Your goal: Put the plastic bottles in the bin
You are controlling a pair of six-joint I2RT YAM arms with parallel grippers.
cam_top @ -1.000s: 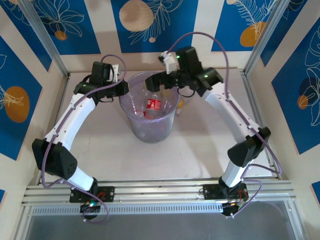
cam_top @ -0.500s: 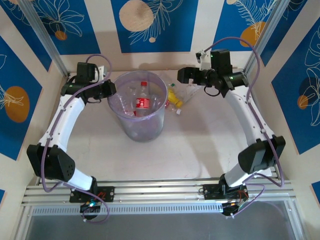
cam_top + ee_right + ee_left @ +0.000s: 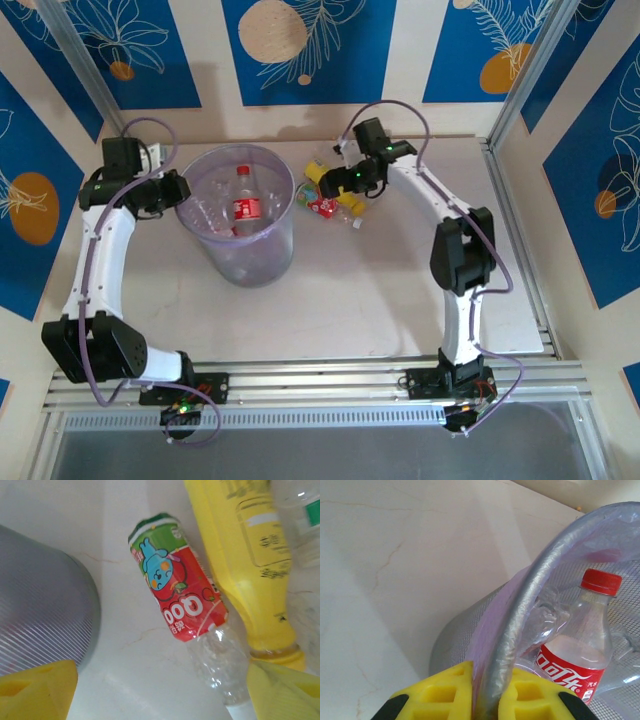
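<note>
The left gripper (image 3: 485, 700) is clamped on the rim of the pale-purple bin (image 3: 520, 625), inside which a red-capped Coca-Cola bottle (image 3: 580, 645) stands upright. The right gripper (image 3: 160, 692), fingers wide apart, hangs over a crushed Qoo bottle (image 3: 180, 600) lying on the table (image 3: 60, 505) beside the bin, a yellow bottle (image 3: 245, 555) alongside, its print unreadable.

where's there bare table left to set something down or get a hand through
Biggest bare patch: the table between the bin and its near edge. Another lies right of the right arm, up to the side rail. Crowded: just right of the bin, where loose bottles lie under the right pincer; the left pincer clamps the bin's rim.
</note>
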